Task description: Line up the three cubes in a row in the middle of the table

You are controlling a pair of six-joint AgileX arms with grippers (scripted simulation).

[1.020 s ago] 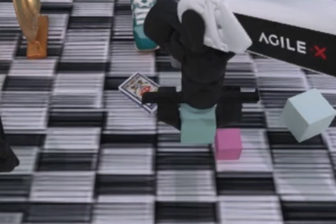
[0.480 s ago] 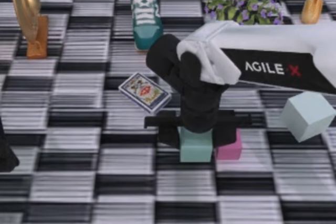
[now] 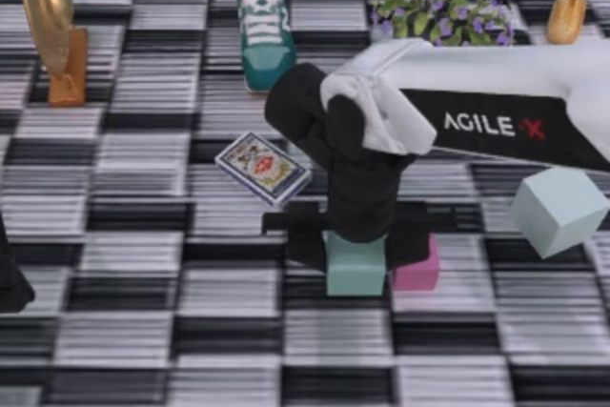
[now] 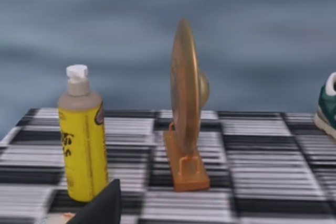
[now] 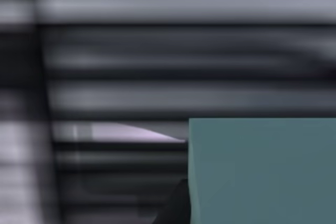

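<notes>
Now: right gripper (image 3: 357,247) clamps teal cube (image 3: 355,267) mid-desk, beside pink cube (image 3: 419,269).
Advice: seat it flat and aligned before release.
Left arm: parked at left edge.

A yellow bottle (image 4: 81,140) with a grey shoulder and white pump cap is standing upright on the striped checkerboard surface (image 4: 262,150). Near it, a golden disc trophy (image 4: 186,124) is standing edge-on in an orange base. The heel of a teal and white sneaker (image 4: 328,106) is showing at the frame's edge, well apart from the trophy. A dark pointed part (image 4: 102,208) is overlapping the bottle's lower corner.
</notes>
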